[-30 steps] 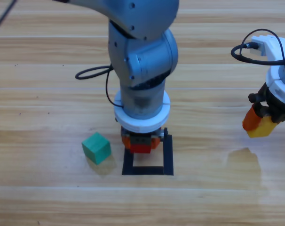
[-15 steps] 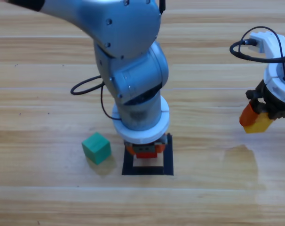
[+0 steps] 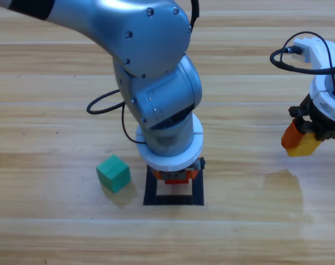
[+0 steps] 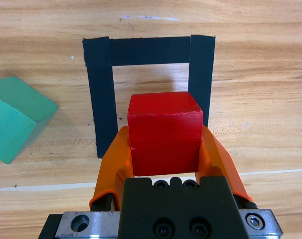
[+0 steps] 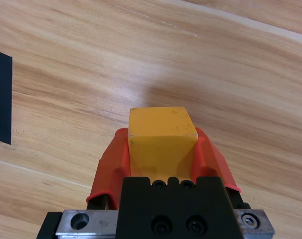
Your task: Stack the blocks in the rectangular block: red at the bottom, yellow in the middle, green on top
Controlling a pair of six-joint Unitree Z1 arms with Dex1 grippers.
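High view, lower centre: left gripper point(image 3: 176, 175), orange jaws clamped on the small plain red cube point(image 4: 163, 132), poised over the black tape square outline point(image 3: 198, 190) on the light wooden table point(image 3: 57, 232). Left wrist view: cube sits over the outline's lower opening, light wood visible beyond. Small teal-green cube point(image 3: 113, 173): lower left of centre, just beside the outline, apart from it. Right gripper point(image 3: 300, 144): far right of frame, jaws closed around the small yellow cube point(image 5: 162, 141), well apart from the outline.
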